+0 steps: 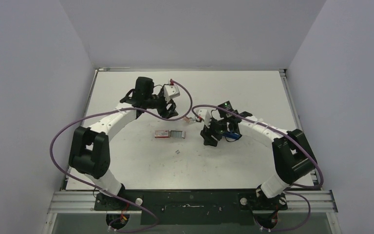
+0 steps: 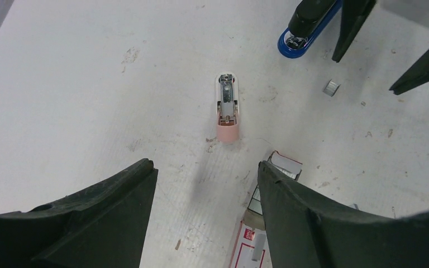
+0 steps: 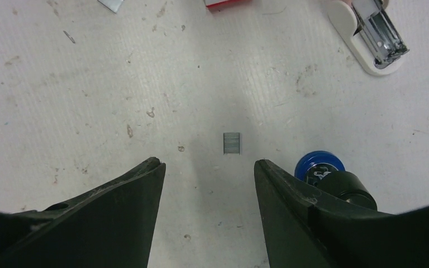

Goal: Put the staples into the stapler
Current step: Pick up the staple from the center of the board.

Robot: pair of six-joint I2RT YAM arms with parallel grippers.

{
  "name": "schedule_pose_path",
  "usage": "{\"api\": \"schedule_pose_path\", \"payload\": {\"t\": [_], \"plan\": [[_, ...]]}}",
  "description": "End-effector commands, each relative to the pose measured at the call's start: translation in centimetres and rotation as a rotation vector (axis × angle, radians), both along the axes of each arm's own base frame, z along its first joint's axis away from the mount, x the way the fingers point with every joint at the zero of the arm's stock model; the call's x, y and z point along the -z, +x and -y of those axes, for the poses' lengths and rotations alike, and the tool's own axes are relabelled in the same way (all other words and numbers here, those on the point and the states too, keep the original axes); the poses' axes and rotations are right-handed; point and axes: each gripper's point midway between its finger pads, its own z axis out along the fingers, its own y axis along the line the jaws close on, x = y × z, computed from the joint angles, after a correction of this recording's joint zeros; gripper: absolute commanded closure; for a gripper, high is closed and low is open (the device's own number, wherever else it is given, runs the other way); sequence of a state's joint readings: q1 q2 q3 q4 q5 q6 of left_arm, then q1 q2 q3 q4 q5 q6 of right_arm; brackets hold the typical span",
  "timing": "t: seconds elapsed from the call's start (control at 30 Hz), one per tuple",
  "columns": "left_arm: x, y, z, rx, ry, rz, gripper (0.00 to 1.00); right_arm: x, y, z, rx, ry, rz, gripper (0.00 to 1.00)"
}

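Two arms share the counter (image 1: pixel 136 168), and both sets of jaws stand spread with nothing between them. Farthest left, the left arm (image 1: pixel 112 119) holds its jaws high over the back of the counter, looking down on a small pink-and-white stapler (image 2: pixel 227 120). Just ahead of that arm lies the red-and-white box (image 1: pixel 161 133), with grey staples (image 1: pixel 177 133) sticking out of its right end. A stray staple piece (image 1: pixel 177 151) sits apart, nearer the arms' bases. Further right, the right arm (image 1: pixel 268 134) has its jaws low. A short staple strip (image 3: pixel 231 142) lies flat on the counter just ahead of the gap between the fingers. The blue stapler (image 3: pixel 319 166) rests just beside the right-hand finger (image 3: pixel 290 206), and I cannot tell whether its magazine is open.

The main risk, as I judge it, is the pickup. The strip is thin and lies flat, so the fingertips may scrape the counter and flick it away, or squeeze it crooked and snap it. With the stapler so near that finger, a descent slightly off line could knock it out of position. A strip held at a tilt would probably jam at the magazine or drop. The pink-and-white stapler is also close enough to be nudged or mistaken for the target.
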State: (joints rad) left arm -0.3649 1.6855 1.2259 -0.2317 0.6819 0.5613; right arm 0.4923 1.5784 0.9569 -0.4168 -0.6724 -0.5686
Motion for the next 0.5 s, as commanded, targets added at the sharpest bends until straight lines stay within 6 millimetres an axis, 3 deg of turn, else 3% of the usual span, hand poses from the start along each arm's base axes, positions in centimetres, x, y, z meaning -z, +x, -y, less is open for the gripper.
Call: {"api": "schedule_pose_path", "payload": {"t": [0.0, 0.47], "plan": [[-3.2, -1.5, -0.7, 0.005, -0.061, 0.03, 0.35, 1.5, 1.7, 0.4, 0.003, -0.073, 0.073, 0.39], [-3.9, -1.6, -1.8, -0.024, -0.092, 0.045, 0.34, 5.4, 2.4, 0.7, -0.004, -0.154, 0.057, 0.43]]}}
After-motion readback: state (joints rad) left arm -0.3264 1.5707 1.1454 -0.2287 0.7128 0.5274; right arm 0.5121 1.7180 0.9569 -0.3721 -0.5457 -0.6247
